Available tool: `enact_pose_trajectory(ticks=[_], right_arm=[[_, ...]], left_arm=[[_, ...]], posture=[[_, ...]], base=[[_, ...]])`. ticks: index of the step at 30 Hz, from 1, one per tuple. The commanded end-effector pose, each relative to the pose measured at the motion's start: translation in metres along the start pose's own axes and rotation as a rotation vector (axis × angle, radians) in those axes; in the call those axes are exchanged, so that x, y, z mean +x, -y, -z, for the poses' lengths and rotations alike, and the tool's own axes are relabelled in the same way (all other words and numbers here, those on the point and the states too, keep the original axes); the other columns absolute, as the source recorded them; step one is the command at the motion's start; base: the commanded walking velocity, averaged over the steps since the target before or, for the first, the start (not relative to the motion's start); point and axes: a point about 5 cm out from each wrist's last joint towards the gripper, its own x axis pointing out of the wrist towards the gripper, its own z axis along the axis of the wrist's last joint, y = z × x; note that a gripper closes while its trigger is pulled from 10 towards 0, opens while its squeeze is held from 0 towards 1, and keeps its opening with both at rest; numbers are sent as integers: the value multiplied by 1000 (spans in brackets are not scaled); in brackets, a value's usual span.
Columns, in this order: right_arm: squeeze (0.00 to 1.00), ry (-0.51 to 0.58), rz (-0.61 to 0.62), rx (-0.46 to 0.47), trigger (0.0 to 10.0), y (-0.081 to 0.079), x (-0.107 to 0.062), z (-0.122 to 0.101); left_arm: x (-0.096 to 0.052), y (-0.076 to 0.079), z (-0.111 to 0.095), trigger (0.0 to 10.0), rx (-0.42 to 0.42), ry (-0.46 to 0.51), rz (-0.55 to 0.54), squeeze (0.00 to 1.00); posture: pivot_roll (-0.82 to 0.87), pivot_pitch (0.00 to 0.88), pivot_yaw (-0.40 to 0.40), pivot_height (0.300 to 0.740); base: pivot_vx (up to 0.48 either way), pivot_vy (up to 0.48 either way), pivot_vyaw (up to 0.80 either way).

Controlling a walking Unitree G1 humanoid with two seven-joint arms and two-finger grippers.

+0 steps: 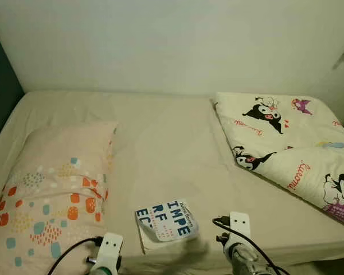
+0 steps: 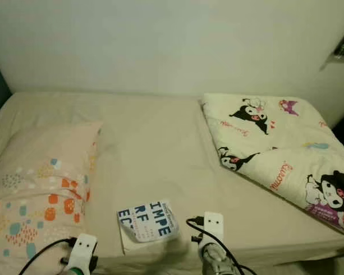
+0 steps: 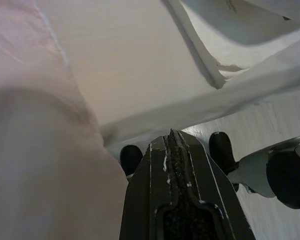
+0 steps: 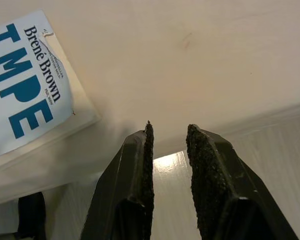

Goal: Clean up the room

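A book [image 1: 165, 222] with a white and blue cover lies on the beige bed [image 1: 160, 143] near its front edge, its cover curling up. A patterned pillow [image 1: 51, 195] rests at the bed's left, and a cartoon-print quilt [image 1: 292, 143] is folded at the right. My right gripper [image 4: 169, 131] hangs open with nothing between its fingers, just off the bed's front edge and right of the book [image 4: 25, 85]. My left gripper [image 3: 171, 132] is shut with nothing in it, low beside the bed's edge by the pillow.
A white wall [image 1: 178, 40] runs behind the bed. A dark panel [image 1: 0, 91] stands at the far left. Pale wooden floor [image 4: 270, 165] lies below the bed's front edge, with my black feet [image 3: 220, 150] on it.
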Motion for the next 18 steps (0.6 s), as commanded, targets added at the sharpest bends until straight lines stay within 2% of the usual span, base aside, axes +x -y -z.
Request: enact_pose_trajectory(ticks=[1,8,12,17,18], right_arm=[[0,-10,-5,21,10000,1,-1,5],[0,13,-23,47,10000,0,-1,3],[0,8,-29,56,10000,1,0,2],[0,43,-36,3,10000,-1,0,-2],[0,74,-39,-7,10000,-3,-1,-6]], left_arm=[[-1,5,5,10000,7,-23,5,0],[0,5,2,10000,17,-17,-9,0],[2,-10,-14,10000,-7,67,-90,0],[2,-13,-25,10000,-43,130,-93,0],[3,-29,-43,10000,-64,197,-91,0]], posture=[[158,0,-24,740],[158,0,-25,740],[157,0,-22,740],[157,0,-22,740],[157,0,-22,740]], base=[[0,0,0],[0,0,0],[0,0,0],[0,0,0],[0,0,0]])
